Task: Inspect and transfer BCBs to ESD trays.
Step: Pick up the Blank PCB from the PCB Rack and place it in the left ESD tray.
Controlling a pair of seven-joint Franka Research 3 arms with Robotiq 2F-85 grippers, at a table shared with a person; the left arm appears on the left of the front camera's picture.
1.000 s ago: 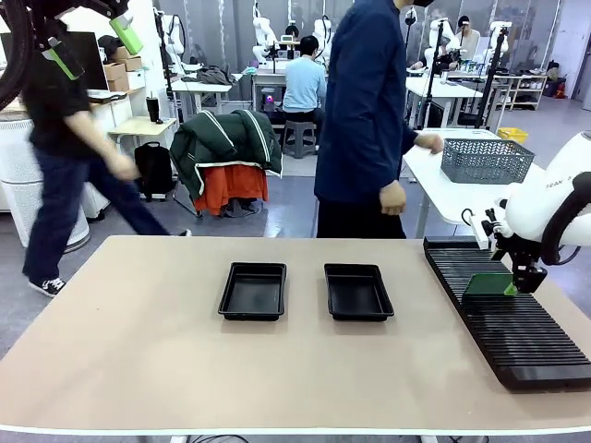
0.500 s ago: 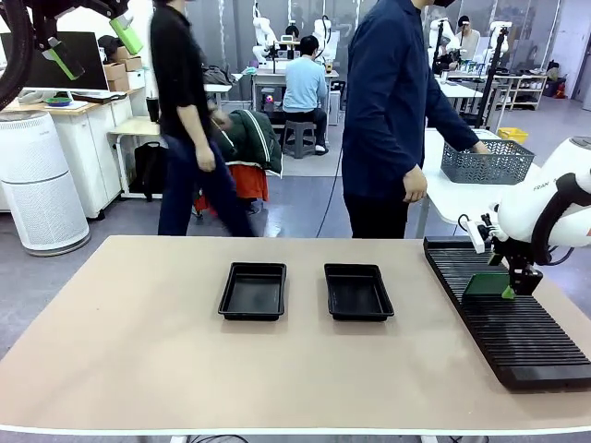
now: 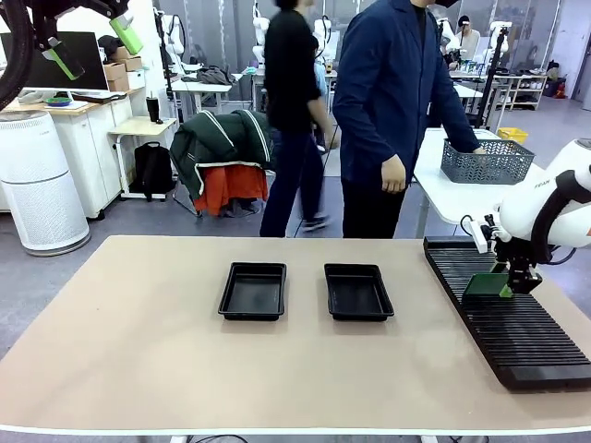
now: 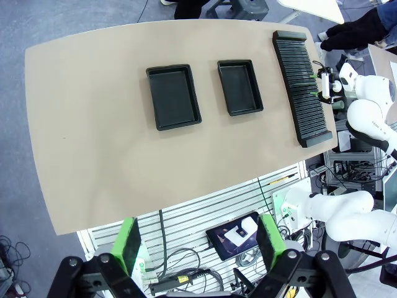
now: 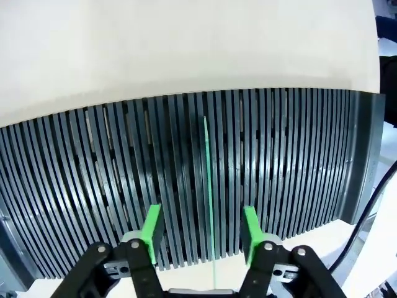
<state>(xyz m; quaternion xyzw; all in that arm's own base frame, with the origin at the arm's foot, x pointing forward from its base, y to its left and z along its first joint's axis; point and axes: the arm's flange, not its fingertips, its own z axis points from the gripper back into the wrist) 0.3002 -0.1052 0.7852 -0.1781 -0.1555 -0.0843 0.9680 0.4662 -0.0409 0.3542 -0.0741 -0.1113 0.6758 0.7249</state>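
One BCB [image 3: 485, 284] stands on edge in a slot of the long black ribbed rack [image 3: 517, 332] at the table's right. My right gripper [image 3: 509, 288] is at its right edge. In the right wrist view the board [image 5: 208, 174] is a thin green line running between the open green pads [image 5: 152, 233], with a gap on each side. Two empty ESD trays [image 3: 253, 290] [image 3: 358, 292] lie side by side mid-table. My left gripper [image 3: 92, 46] hangs high at the upper left, open and empty [image 4: 201, 245], looking down on both trays [image 4: 173, 97] [image 4: 239, 87].
A person in a dark blue coat [image 3: 392, 101] stands at the far edge, one hand at a grey basket [image 3: 486, 159] on a side table. Another person [image 3: 294, 120] walks behind. Bare tabletop [image 3: 138, 341] surrounds the trays.
My right gripper has come down slightly, staying at the board. The person in black has walked from left to right behind the table. The left arm has stayed still.
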